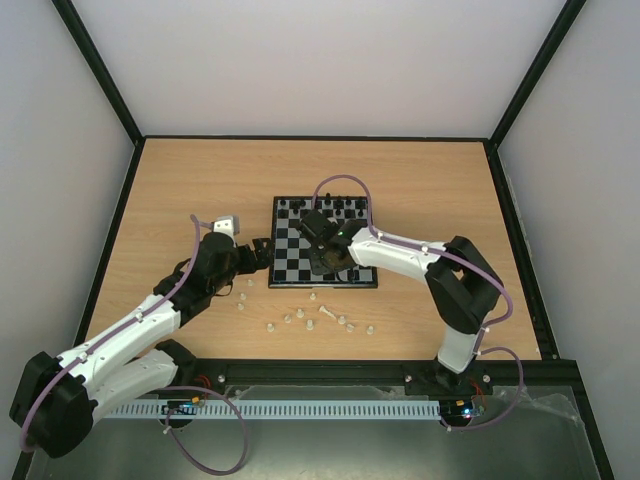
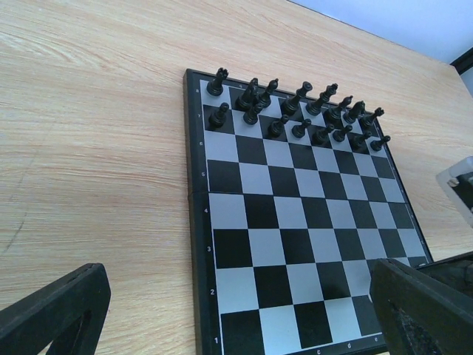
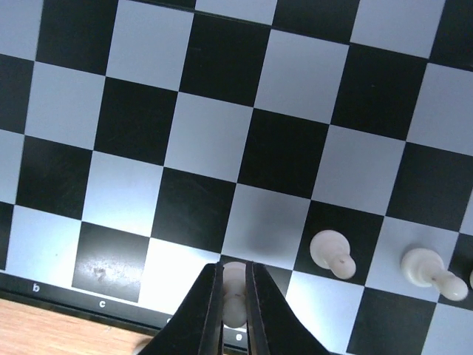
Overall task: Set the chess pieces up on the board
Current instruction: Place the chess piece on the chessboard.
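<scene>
1. Step in hand: the right tool (image 1: pixel 325 255) is placing a white piece (image 3: pixel 233 294) on the board (image 1: pixel 288 265). Its jaws are clamping narrowly on that piece, over a near-edge square by the border.
2. Two pawns (image 3: pixel 332 253) are sitting on squares near the held piece.
3. The next move is probably lowering straight, releasing gently so the piece is standing upright, then lifting clear.
4. The left tool (image 1: pixel 260 252) is hanging wide, holding nothing, beside the board's left edge.
5. Loose pieces (image 1: pixel 300 318) are lying on the tabletop (image 1: pixel 200 190), near the board's front.
</scene>
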Robot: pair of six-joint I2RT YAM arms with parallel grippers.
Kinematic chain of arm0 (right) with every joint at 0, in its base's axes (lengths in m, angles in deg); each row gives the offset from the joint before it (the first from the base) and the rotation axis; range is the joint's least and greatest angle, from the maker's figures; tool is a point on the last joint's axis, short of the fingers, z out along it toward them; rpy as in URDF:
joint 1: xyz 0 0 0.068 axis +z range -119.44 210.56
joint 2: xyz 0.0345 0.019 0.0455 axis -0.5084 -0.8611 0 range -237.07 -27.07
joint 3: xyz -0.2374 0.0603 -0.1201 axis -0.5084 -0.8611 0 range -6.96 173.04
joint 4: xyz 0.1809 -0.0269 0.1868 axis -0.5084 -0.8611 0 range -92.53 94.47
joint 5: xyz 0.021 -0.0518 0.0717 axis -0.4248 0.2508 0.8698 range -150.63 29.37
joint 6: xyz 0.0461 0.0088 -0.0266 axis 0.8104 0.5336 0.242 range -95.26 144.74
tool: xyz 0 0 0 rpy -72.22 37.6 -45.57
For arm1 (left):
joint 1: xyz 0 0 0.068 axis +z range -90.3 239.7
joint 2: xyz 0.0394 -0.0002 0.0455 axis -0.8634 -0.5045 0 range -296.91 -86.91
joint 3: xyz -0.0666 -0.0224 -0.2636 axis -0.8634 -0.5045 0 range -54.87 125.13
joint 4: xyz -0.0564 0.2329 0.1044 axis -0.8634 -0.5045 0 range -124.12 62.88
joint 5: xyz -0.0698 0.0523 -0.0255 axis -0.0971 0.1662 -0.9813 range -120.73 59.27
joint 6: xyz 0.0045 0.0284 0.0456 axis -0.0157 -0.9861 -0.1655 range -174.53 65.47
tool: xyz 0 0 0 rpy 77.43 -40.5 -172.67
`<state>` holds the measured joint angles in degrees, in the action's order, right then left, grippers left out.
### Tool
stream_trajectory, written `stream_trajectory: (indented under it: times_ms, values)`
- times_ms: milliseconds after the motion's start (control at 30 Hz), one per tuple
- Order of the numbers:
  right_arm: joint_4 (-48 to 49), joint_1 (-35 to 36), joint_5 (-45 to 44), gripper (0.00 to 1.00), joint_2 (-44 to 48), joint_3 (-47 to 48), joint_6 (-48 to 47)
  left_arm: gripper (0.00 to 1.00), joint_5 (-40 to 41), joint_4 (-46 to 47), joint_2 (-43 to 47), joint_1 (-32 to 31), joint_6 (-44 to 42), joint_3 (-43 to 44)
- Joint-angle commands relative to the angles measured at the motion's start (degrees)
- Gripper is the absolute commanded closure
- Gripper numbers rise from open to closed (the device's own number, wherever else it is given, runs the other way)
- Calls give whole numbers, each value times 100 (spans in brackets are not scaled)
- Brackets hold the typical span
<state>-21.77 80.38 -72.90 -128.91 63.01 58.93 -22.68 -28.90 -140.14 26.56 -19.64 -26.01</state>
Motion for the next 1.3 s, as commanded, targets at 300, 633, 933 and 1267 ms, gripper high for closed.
stream_trajectory:
  times_ms: [300, 633, 933, 1267]
  values:
    - [-285, -103, -153, 93, -570, 403, -220, 1, 109, -43, 101, 54, -28, 5]
    - [-299, -225, -267, 92, -512, 268, -221, 1, 109, -53, 134, 50, -27, 5]
    - [-218, -254, -183, 86, -525, 209, -260, 1, 100, -50, 129, 49, -27, 3]
    - [-179, -260, -83, 83, -459, 175, -304, 1, 100, -41, 95, 49, -37, 12]
